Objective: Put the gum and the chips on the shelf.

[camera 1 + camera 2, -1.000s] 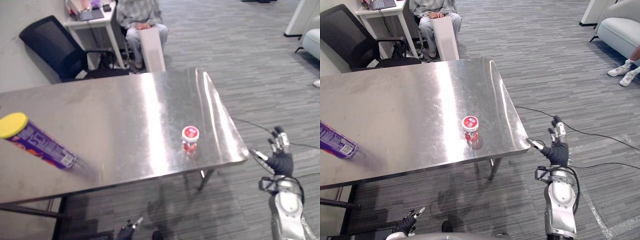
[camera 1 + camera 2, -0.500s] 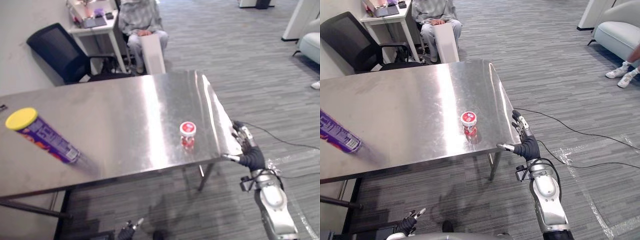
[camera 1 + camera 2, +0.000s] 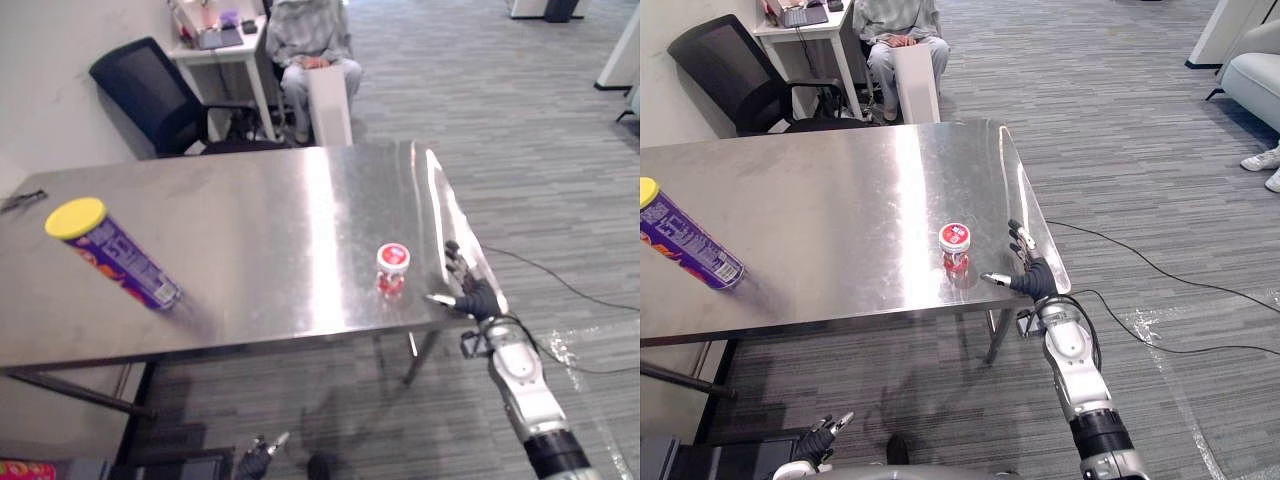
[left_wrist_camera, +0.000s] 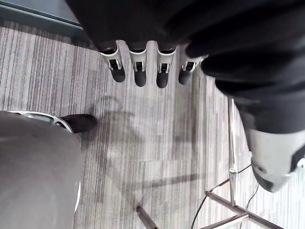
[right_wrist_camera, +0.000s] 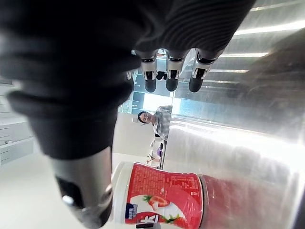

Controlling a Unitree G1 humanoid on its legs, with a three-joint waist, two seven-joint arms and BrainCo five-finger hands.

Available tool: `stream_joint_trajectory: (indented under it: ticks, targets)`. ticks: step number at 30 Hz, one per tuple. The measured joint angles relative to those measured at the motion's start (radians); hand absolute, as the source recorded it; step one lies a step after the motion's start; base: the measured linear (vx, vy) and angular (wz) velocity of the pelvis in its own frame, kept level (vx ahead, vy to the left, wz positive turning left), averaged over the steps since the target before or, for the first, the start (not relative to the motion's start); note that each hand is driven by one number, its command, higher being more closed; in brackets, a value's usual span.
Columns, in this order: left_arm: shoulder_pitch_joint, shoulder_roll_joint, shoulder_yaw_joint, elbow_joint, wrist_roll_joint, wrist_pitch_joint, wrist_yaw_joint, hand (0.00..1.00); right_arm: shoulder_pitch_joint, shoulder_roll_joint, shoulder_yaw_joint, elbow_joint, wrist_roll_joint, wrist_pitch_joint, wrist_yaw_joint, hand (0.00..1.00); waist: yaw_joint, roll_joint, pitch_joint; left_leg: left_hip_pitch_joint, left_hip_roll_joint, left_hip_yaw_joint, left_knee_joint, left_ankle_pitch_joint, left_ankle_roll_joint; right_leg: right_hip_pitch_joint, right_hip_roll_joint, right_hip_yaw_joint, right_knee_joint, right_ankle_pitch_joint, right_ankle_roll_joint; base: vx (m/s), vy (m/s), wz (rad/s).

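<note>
A: We've got the right hand [image 3: 1030,278] at the table's [image 3: 840,200] near right corner, fingers straight and spread, thumb out to the side, holding nothing.

B: And the gum [image 3: 954,247] stands upright just beside that thumb, close to the near edge. In the right wrist view we see it in the gap between thumb and fingers, not touched.

A: That's our worry. The steel looks slick, so if we close with one side landing first, the little tub likely skids or tips.

B: And a round tub on its side could roll. With the edge that near, it may well go to the floor.

A: A pinch on the lid alone could slip too. We'd want the fingers round the body.

B: The chips [image 3: 688,245]?

A: Far over on the table's left side, well apart from the gum. Our left hand [image 4: 139,74] hangs low over the floor, fingers relaxed and empty.

B: So that's a long reach up for us later, and a tall tube looks easy to topple with a careless brush.
</note>
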Motion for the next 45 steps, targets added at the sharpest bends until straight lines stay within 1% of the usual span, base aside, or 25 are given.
stream_joint_trajectory:
  ticks: [1,9,12,15,16,21,22,27,30,31,36,41,45]
  targets:
    - [-0.001,0.0,0.0,-0.001,0.0,0.004,0.0,0.0,-0.016,0.001,0.002,0.017,-0.005,0.003,-0.003,0.0,0.004,0.0,0.0,0.0,0.0,-0.002,0.0,0.0,0.0,0.0,0.0,-0.002,0.0,0.0,0.0,0.02,-0.003,0.04]
    - [-0.003,0.001,0.0,-0.007,0.003,0.01,0.001,0.0,-0.13,0.033,0.065,0.114,-0.03,0.015,-0.014,0.0,0.007,-0.003,0.003,0.0,0.0,-0.01,0.0,-0.001,-0.001,0.006,0.001,-0.013,0.001,0.0,0.0,0.01,-0.002,0.03]
    - [-0.004,0.003,0.0,-0.01,0.03,0.014,0.001,0.0,-0.152,0.043,0.088,0.114,-0.03,0.015,-0.013,0.0,0.007,-0.004,0.004,0.001,0.001,-0.009,0.0,-0.001,-0.002,0.007,0.001,-0.013,0.001,0.0,0.0,0.0,0.0,0.0]
    - [-0.005,0.004,0.0,-0.014,0.032,0.015,0.002,0.0,-0.17,0.061,0.114,0.114,-0.03,0.016,-0.011,0.0,0.008,-0.006,0.011,0.01,0.001,-0.009,0.0,-0.004,-0.006,0.018,0.001,-0.013,0.0,0.0,0.0,0.0,0.0,0.0]
    - [-0.005,0.006,0.0,-0.022,0.036,0.016,0.002,0.0,-0.178,0.067,0.125,0.113,-0.03,0.016,-0.011,0.0,0.009,-0.008,0.016,0.013,0.002,-0.008,0.0,-0.01,-0.012,0.02,0.002,-0.013,0.0,0.0,0.0,0.0,0.0,0.0]
    - [-0.005,0.01,0.001,-0.034,0.038,0.017,0.002,0.0,-0.188,0.073,0.159,0.112,-0.029,0.017,0.003,0.0,0.011,-0.015,0.028,0.012,0.003,-0.007,0.0,-0.013,-0.013,0.02,0.002,-0.012,0.0,0.0,0.0,0.0,0.0,0.0]
    - [-0.005,0.01,0.001,-0.037,0.039,0.018,0.003,0.0,-0.188,0.075,0.162,0.112,-0.029,0.017,0.005,1.0,0.013,-0.015,0.028,0.012,0.003,-0.006,0.0,-0.013,-0.011,0.021,0.002,-0.012,0.0,0.0,0.0,0.0,0.0,0.0]
    - [-0.005,0.011,0.001,-0.039,0.041,0.019,0.006,0.0,-0.189,0.086,0.185,0.112,-0.029,0.019,0.008,1.0,0.014,-0.017,0.029,0.013,0.003,-0.005,0.0,-0.012,-0.009,0.021,0.002,-0.012,0.0,0.001,0.0,0.02,-0.003,0.0]
    - [-0.005,0.011,0.001,-0.04,0.048,0.02,0.008,0.0,-0.189,0.102,0.186,0.114,-0.03,0.031,0.007,1.0,0.014,-0.017,0.029,0.013,0.004,-0.005,0.0,-0.012,-0.009,0.021,0.003,-0.012,0.001,0.002,0.001,0.02,-0.004,0.01]
    - [-0.005,0.011,0.001,-0.042,0.063,0.02,0.008,0.0,-0.189,0.105,0.186,0.116,-0.03,0.032,0.007,1.0,0.015,-0.017,0.029,0.014,0.004,-0.005,0.0,-0.012,-0.009,0.022,0.003,-0.012,0.002,0.002,0.001,0.0,0.0,0.0]
    - [-0.005,0.011,0.001,-0.043,0.069,0.021,0.009,0.0,-0.19,0.11,0.186,0.125,-0.031,0.032,0.006,1.0,0.015,-0.017,0.03,0.018,0.008,-0.006,0.0,-0.013,-0.011,0.024,0.007,-0.012,0.008,0.002,0.001,0.0,0.0,0.0]
    - [-0.006,0.014,0.001,-0.044,0.07,0.023,0.011,0.0,-0.191,0.114,0.185,0.143,-0.031,0.032,-0.001,1.0,0.015,-0.018,0.036,0.033,0.019,-0.006,0.0,-0.022,-0.024,0.034,0.016,-0.012,0.017,0.002,0.001,0.0,-0.002,-0.01]
    - [-0.006,0.014,0.001,-0.049,0.07,0.024,0.018,0.0,-0.191,0.123,0.176,0.138,-0.032,0.032,-0.013,1.0,0.015,-0.016,0.042,0.032,0.021,-0.004,0.0,-0.023,-0.025,0.035,0.018,-0.011,0.011,0.002,0.001,0.0,-0.002,-0.01]
